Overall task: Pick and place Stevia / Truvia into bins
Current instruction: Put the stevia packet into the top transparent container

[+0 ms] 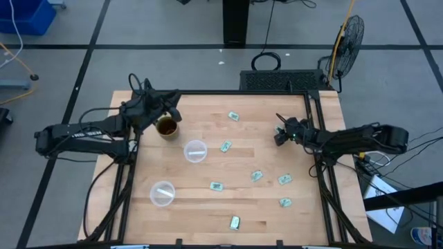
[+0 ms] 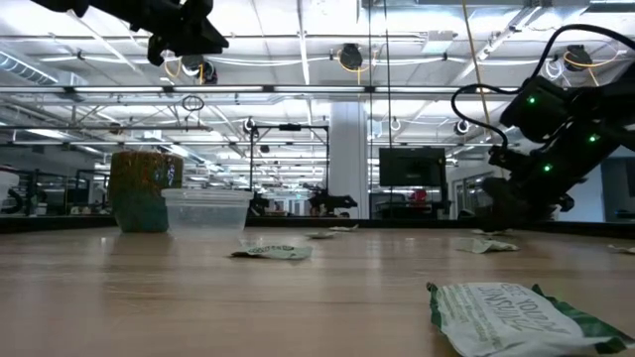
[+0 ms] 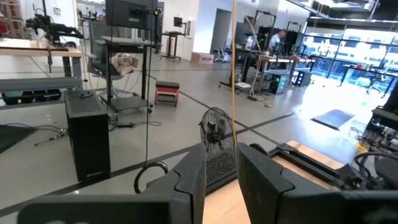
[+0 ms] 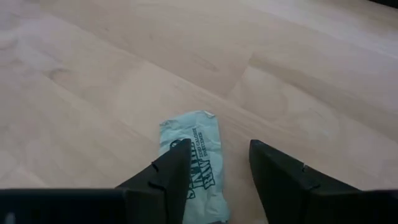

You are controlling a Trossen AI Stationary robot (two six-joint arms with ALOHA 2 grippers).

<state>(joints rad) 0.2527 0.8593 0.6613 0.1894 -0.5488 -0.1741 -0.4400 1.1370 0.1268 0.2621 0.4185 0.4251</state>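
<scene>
Pale green sachet [image 4: 194,163] partly hidden under open right claw [image 4: 219,167], seemingly ungripped

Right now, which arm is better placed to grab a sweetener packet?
Right. Its open claw sits over a pale green paper sachet, while the left claw hangs above the brown mug.

My two arms [image 1: 83,133] are dark, jointed, trailing black cables; small green lights glow on my right wrist [image 2: 556,124].
</scene>
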